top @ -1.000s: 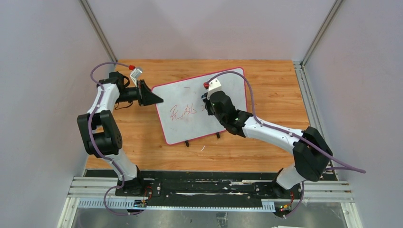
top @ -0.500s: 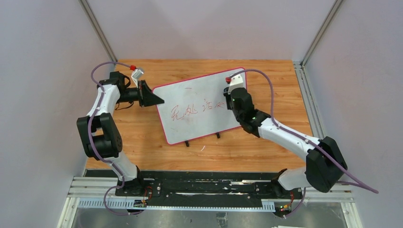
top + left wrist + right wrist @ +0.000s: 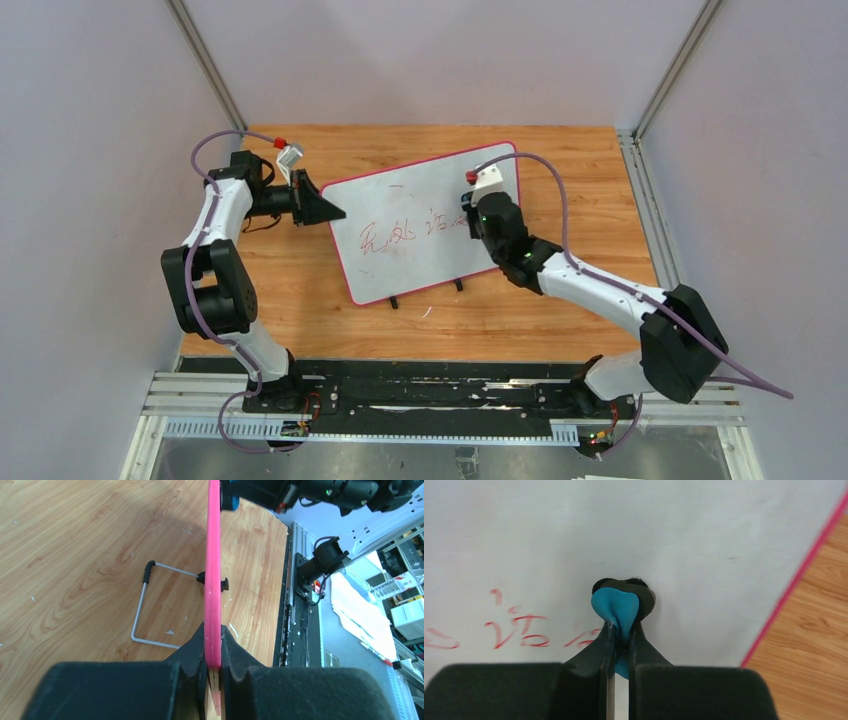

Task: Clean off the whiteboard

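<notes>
Board [image 3: 400, 265] mid-table, propped on stand [image 3: 142, 605]. Left gripper [image 3: 213, 639] clamped tight on its 9 o'clock edge, likely steadying against wiping. Right gripper [image 3: 620, 630] pinches eraser [image 3: 615, 607], pressed at writing's [image 3: 519, 630] 3 o'clock end.

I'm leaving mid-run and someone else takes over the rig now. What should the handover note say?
Left gripper: shut on the pink edge of the whiteboard, steadying it.
Right gripper: shut on the blue eraser, set against the board at the right end of the red writing.
Done: board held, eraser in place.
To do: wipe the row of red characters across the board's middle.
</notes>
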{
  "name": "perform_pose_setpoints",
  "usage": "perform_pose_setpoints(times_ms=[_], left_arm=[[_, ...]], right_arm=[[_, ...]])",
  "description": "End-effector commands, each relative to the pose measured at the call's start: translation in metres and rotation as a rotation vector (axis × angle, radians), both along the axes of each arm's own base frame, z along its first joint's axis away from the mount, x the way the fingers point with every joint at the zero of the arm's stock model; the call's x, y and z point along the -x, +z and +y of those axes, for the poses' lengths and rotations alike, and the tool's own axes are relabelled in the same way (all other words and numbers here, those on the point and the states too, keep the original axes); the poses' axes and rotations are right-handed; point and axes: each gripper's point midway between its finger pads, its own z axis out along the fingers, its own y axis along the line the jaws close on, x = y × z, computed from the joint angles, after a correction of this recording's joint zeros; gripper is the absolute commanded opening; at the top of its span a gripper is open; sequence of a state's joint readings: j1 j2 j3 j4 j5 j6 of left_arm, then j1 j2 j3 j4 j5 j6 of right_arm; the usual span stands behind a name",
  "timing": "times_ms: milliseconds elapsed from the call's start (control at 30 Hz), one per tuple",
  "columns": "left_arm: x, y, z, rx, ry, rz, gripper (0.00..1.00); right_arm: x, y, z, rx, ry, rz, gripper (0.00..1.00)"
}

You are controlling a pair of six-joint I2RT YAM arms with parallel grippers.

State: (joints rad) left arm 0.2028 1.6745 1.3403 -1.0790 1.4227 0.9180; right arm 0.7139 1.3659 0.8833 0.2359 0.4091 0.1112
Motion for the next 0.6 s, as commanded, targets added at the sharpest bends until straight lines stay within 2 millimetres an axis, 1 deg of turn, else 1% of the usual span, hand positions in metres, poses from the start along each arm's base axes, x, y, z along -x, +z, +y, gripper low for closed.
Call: perform_pose_setpoints(times_ms=[0,167,233,300,367,400,500,567], left_arm=[[-0.007,-0.01,0.003,-0.108,-0.013,-0.139,0.0],[-0.007,-0.009,0.002,-0.107,-0.015,-0.141,0.0],[-0.006,-0.009,0.003,-0.11,-0.013,-0.143,0.0],[-0.006,-0.009,0.003,-0.112,-0.014,-0.145,0.0],[-0.006,-0.01,0.003,-0.116,-0.014,-0.147,0.0],[-0.005,-0.01,0.003,-0.117,-0.015,-0.146,0.0],[-0.005,-0.011,0.003,-0.119,-0.016,-0.146,0.0],[-0.005,-0.012,0.003,-0.12,-0.018,-0.145,0.0]], right_arm=[[0.017,0.009,0.067,-0.068,0.131,-0.017,0.01],[0.034,0.009,0.129,-0.063,0.249,-0.016,0.01],[0.038,0.009,0.146,-0.051,0.276,-0.019,0.01],[0.042,0.01,0.156,-0.051,0.297,-0.025,0.01],[0.042,0.01,0.156,-0.039,0.293,-0.029,0.01],[0.04,0.01,0.151,-0.027,0.274,-0.035,0.01],[0.031,0.008,0.128,0.019,0.205,-0.05,0.01],[0.022,0.004,0.107,0.03,0.162,-0.041,0.01]])
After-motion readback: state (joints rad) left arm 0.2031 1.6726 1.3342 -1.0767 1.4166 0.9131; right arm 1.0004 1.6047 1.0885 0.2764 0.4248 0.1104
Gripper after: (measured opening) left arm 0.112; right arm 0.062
